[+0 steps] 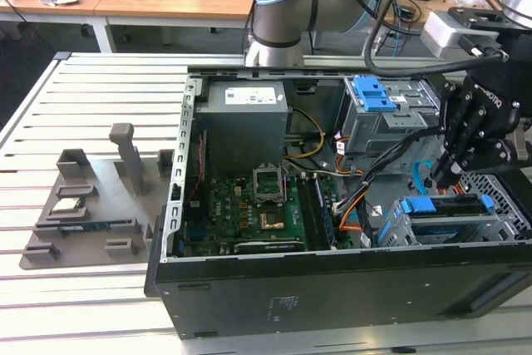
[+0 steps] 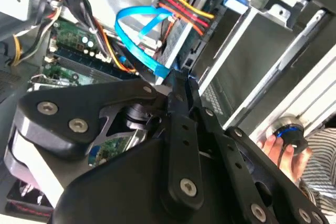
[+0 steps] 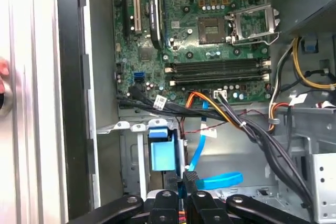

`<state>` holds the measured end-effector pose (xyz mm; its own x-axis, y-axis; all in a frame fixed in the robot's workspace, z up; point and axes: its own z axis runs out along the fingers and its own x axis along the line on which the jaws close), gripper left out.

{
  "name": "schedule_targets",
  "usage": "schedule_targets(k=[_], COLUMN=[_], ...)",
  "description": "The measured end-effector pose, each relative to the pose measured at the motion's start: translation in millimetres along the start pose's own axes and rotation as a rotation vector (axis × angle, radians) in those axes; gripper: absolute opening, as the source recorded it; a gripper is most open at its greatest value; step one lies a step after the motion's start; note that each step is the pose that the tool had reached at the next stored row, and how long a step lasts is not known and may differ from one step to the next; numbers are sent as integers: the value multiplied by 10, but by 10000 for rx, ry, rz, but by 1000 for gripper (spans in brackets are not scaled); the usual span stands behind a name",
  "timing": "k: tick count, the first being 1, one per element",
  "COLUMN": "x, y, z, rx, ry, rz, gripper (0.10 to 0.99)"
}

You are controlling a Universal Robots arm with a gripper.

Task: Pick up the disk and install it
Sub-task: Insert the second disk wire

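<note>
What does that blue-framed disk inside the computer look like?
The disk is a flat rectangle clipped in a bright blue plastic frame. It lies level in a grey metal cage at the case's front corner, on the exterior view's right. The gripper hangs just above it, shut, not holding it.

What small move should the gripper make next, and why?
Probably ease down a little: the shut gripper hangs just above the disk, whose blue frame lies in the bay, and a blue cable runs close by, so go slowly.
</note>
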<state>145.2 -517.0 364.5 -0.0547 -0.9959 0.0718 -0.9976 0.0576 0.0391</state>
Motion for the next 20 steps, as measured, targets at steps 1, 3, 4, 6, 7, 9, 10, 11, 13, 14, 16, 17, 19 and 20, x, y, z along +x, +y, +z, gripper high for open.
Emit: schedule_targets(k=[1, 3, 4, 6, 7, 9, 10, 11, 13, 14, 16, 17, 19, 20], x=[-1, -4, -3, -3, -2, 2, 6, 12, 15, 15, 21, 12, 7, 7], y=[-42, -86, -105, -118, -122, -142, -151, -158, -172, -176, -178, -176, -172, -170], z=[24, 59, 91, 128, 145, 172, 182, 189, 200, 202, 68, 5, -76, -122], rx=[-2, -3, 0, 14, 21, 34, 37, 39, 41, 41, 44, 44, 43, 44], ry=[1, 5, 9, 19, 21, 31, 31, 30, 30, 34, 43, 44, 42, 44], rz=[-14, -51, -134, -335, -436, -603, -644, -673, -704, -707, -725, -727, -726, -726], gripper=[161, 161, 161, 161, 161, 161, 161, 161, 161, 161, 235, 220, 106, 106])
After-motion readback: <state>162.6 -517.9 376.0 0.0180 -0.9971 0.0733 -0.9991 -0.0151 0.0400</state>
